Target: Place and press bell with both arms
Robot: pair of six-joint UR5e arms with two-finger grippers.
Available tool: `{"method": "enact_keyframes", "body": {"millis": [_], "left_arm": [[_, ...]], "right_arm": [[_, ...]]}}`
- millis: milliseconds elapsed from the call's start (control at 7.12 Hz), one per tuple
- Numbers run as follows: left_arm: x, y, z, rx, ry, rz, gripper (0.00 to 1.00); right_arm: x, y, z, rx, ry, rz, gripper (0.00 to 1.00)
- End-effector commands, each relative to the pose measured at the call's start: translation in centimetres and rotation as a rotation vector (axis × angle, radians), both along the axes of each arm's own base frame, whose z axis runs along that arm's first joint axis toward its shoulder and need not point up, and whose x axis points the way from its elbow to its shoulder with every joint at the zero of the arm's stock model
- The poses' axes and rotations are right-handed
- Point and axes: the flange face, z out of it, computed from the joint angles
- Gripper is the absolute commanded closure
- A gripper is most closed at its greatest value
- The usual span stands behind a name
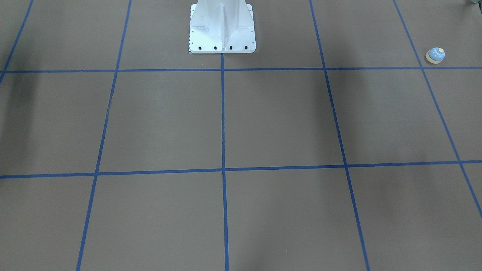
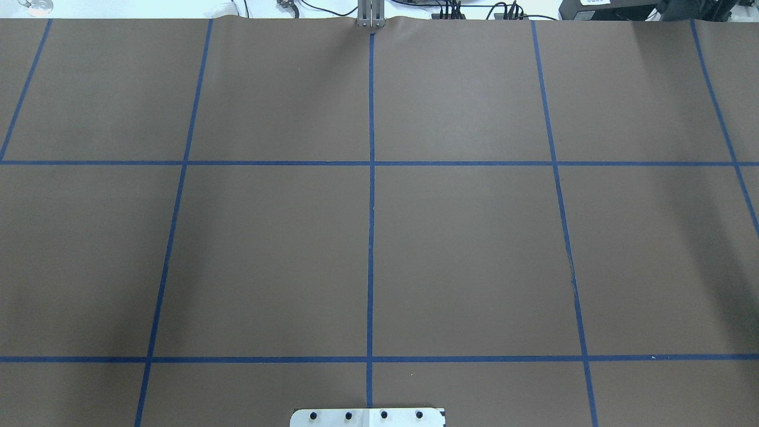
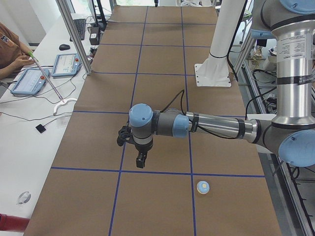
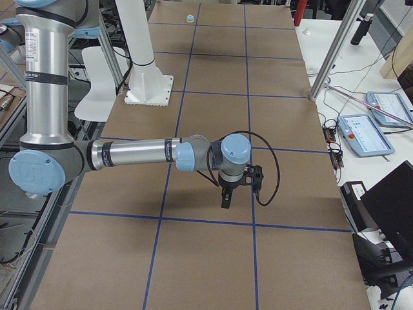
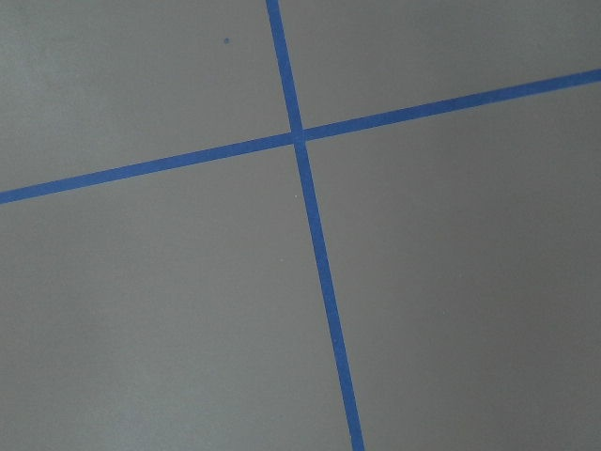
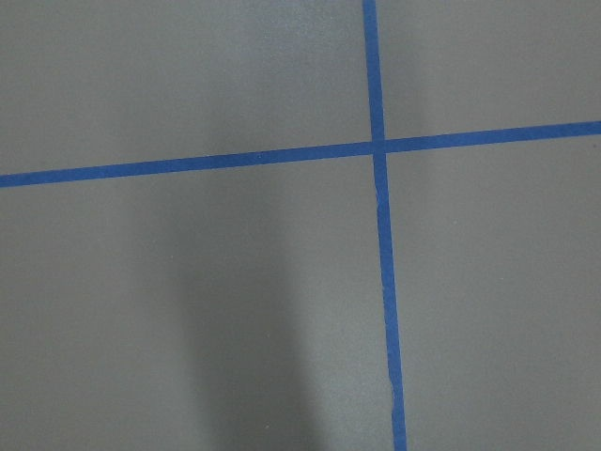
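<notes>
The bell point(image 1: 435, 55) stands upright on the brown table at the end on my left side, near the robot's edge. It also shows in the exterior left view point(image 3: 203, 187) and far off in the exterior right view point(image 4: 190, 17). My left gripper point(image 3: 141, 160) points down above the table, apart from the bell. My right gripper point(image 4: 225, 199) points down above the table's other half. Both show only in the side views, so I cannot tell whether they are open or shut. Both wrist views show only brown table and blue tape.
The white pedestal point(image 1: 222, 30) stands at the robot's edge of the table. Blue tape lines point(image 2: 371, 237) divide the brown surface into squares. A side bench with tablets point(image 3: 67, 64), an operator point(image 3: 10, 54) and a metal post point(image 3: 74, 34) lies beyond the far edge.
</notes>
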Motion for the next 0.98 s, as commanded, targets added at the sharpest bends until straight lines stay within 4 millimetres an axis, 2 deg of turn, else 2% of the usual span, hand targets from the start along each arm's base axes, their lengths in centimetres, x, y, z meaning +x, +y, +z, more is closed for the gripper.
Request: {"method": "enact_keyframes", "body": {"millis": [0,141,422,562,703,843], "left_arm": [[-0.1,-0.4,-1.3,0.022,0.004,-0.008,0.0],[-0.2,0.1,-2.0,0.027,0.0,-0.009,0.0],[-0.5,0.8,-7.3,0.086,0.004,-0.038,0.0],[-0.2,2.2,-8.5,-0.171,0.016,-0.223,0.0],[0.0,3.8,-12.4,-0.301,0.038,-0.413,0.0],[0.2,7.0,-13.8,-0.352,0.017,-0.487,0.0]], "right_arm": [[0.0,0.0,0.0,0.0,0.0,0.0,0.0],[0.0,-0.1,-0.2,0.005,0.0,0.0,0.0],[0.0,0.0,-0.3,0.009,-0.001,-0.001,0.0],[0.0,0.1,-0.3,0.007,-0.002,-0.001,0.0],[0.1,0.5,-0.1,0.006,-0.003,0.0,0.0],[0.1,0.7,0.0,0.004,-0.003,0.0,0.0]]}}
